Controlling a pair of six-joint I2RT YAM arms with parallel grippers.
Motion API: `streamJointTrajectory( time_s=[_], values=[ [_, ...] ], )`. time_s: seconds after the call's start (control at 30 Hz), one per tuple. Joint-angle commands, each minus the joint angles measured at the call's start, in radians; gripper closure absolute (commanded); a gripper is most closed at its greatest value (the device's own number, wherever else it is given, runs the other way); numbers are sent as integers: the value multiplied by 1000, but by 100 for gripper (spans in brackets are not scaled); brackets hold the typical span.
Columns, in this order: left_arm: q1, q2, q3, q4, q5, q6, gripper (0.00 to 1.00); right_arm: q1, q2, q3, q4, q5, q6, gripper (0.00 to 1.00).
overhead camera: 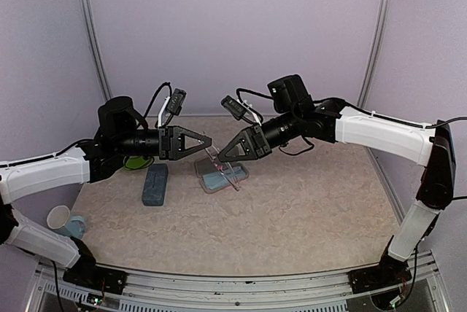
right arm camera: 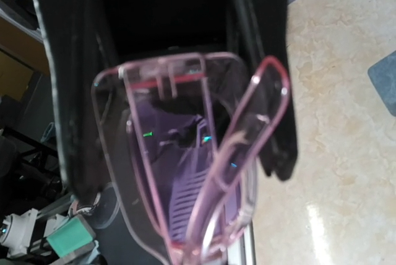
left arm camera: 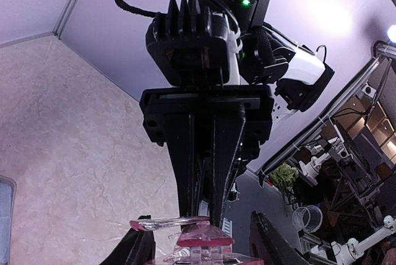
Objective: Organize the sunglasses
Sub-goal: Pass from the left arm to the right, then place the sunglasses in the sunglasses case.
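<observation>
The sunglasses (overhead camera: 233, 178), with a thin translucent pink-red frame, hang in the air above the table between both grippers. My left gripper (overhead camera: 209, 141) is about half open, holding them across their width. In the left wrist view the sunglasses (left arm camera: 198, 239) sit between the two wide-set fingers of my left gripper (left arm camera: 198, 225). From the opposite side my right gripper (overhead camera: 221, 156) has its fingers (left arm camera: 185, 172) nearly together, pinched on the frame's top edge. The right wrist view is filled by the sunglasses (right arm camera: 185, 153), blurred and very close. They hide that gripper's own fingertips. Behind them stands a left finger (right arm camera: 278, 147).
Under the grippers an open clear case (overhead camera: 208, 181) with a light-blue cloth inside lies on the table. A blue-grey case (overhead camera: 155, 184) lies to its left. A green object (overhead camera: 135, 162) sits behind the left arm. At the near left are a paper cup (overhead camera: 58, 217) and a light-blue cloth (overhead camera: 77, 226).
</observation>
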Motion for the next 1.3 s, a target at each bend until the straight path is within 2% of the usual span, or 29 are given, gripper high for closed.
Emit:
streamJointTrajectory(
  time_s=[0.0, 0.13, 0.37, 0.57, 0.77, 0.93, 1.03, 1.27],
  values=[
    [-1, 5, 33, 4, -32, 40, 52, 16, -2, 0, 16, -8, 34, 100],
    [2, -8, 30, -26, -57, 66, 38, 15, -16, -25, 37, 18, 52, 100],
    [40, -60, 20, -94, -136, 110, 2, 16, -69, -112, 92, 148, 128, 100],
    [120, -127, -11, -150, -239, 129, 1, 14, -111, -194, 180, 356, 256, 100],
    [155, -161, 9, -302, -460, 198, 1, 12, -90, -157, 91, 655, 406, 100],
    [158, -175, 28, -418, -608, 234, 1, 9, -100, -167, 48, 859, 641, 100],
    [159, -198, 13, -442, -645, 241, 1, 9, -81, -164, 30, 929, 767, 100],
    [161, -249, -15, -499, -693, 206, 2, 23, -7, -152, 46, 988, 1032, 100]
  ],
)
